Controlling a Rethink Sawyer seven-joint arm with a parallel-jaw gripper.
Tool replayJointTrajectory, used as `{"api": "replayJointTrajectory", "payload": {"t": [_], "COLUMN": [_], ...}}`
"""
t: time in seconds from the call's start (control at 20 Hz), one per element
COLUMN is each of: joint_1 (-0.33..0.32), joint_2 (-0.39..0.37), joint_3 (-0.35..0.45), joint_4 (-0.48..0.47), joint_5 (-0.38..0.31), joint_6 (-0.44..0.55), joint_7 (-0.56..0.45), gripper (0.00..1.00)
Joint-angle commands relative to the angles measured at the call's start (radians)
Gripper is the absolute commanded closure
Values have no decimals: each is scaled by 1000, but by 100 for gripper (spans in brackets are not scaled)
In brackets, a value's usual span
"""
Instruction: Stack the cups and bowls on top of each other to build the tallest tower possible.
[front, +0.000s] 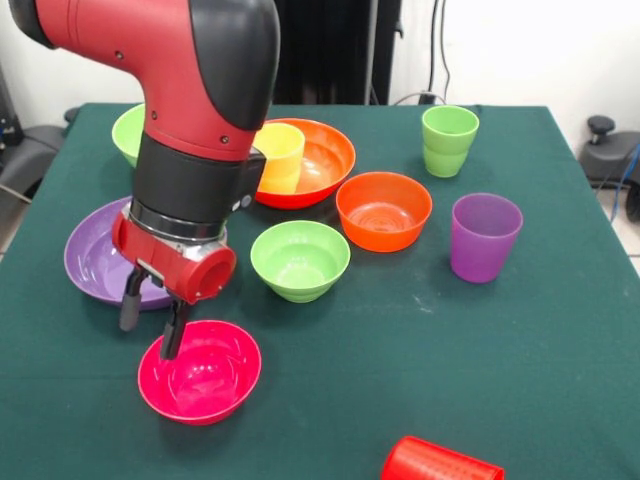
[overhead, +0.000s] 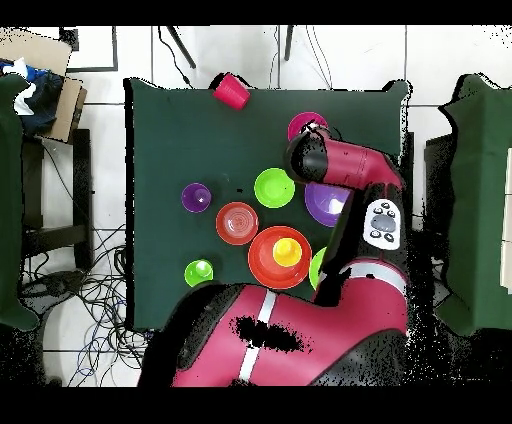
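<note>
Pink bowl (front: 200, 372) sits upright near the table's (front: 420, 340) front edge. Gripper (front: 152, 318) hangs at its rim, fingers apart, one inside the rim and one outside. Yellow cup (front: 279, 157) stands in the large orange bowl (front: 322, 158); red cup (front: 440, 463) lies on its side.

Even, bright indoor light from overhead; shadows on the green table (front: 480, 340) soft and short. White glare spots on the glossy magenta-pink bowl (front: 205, 375) and large orange bowl (front: 320, 160). Sheen along the red arm (front: 150, 50). Front view slightly soft throughout.
</note>
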Motion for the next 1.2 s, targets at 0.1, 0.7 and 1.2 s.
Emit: {"api": "replayJointTrajectory", "payload": {"t": [0.1, 0.7, 1.2], "joint_1": [31, 37, 32], "joint_2": [80, 114, 109], "joint_3": [132, 135, 138], "joint_4": [-67, -110, -91], "joint_5": [-2, -6, -12], "joint_6": [-26, -35, -50], "joint_7": [30, 26, 25], "gripper": [0, 0, 0]}}
